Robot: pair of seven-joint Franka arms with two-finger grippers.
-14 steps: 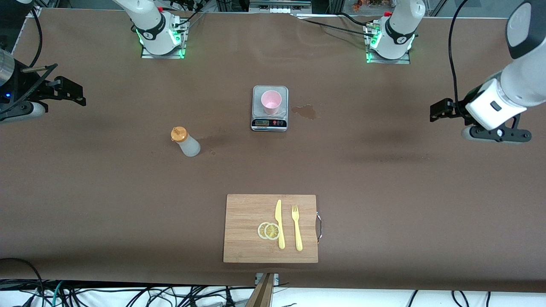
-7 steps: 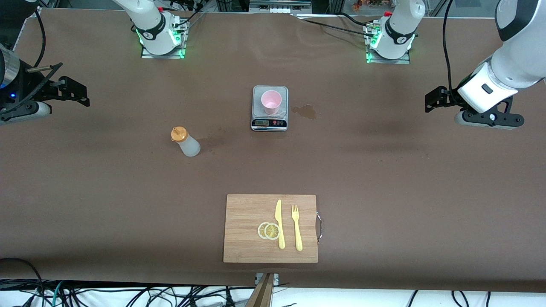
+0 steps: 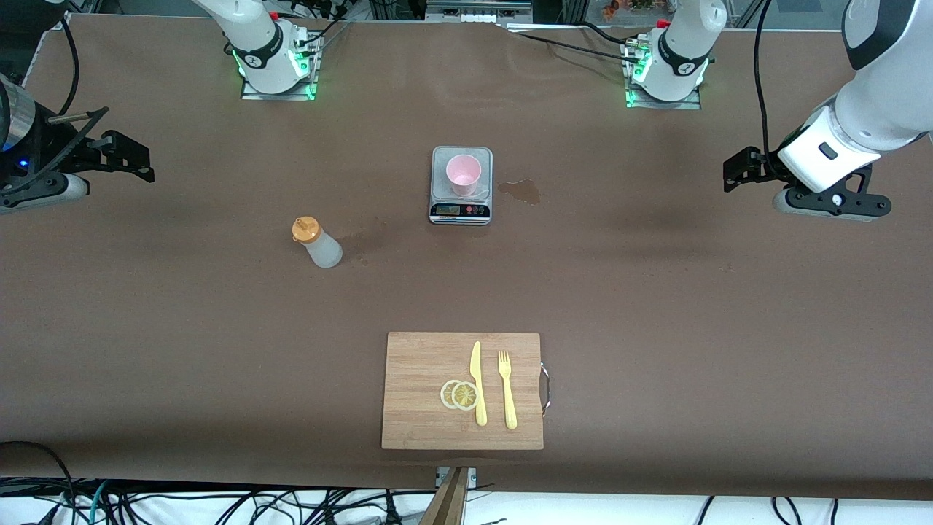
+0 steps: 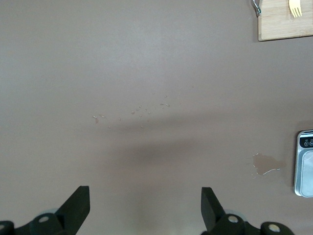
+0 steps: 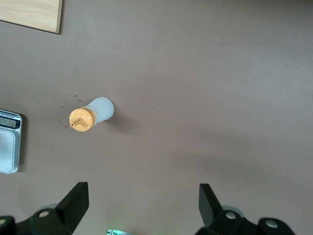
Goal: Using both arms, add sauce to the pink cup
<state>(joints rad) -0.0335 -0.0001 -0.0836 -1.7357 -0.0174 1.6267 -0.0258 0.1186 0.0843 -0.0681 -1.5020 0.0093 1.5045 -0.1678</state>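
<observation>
The frosted-white squeeze bottle with an orange cap [image 3: 316,243] stands upright on the brown table, nearer the camera than the pale pink plastic cup [image 3: 463,174] on the grey scale [image 3: 461,185]. It lies well ahead of the right gripper [image 3: 124,157], the closer one (jaws spread, empty). The left gripper [image 3: 736,169], also spread, hovers over the table's other end.

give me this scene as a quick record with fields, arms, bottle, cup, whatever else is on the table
left gripper: open, over bare table at the left arm's end
right gripper: open, over bare table at the right arm's end
sauce bottle: upright on the table, orange cap on, untouched
pink cup: upright on the grey scale
cutting board: nearest the front camera, holds lemon slices, yellow knife, yellow fork
</observation>
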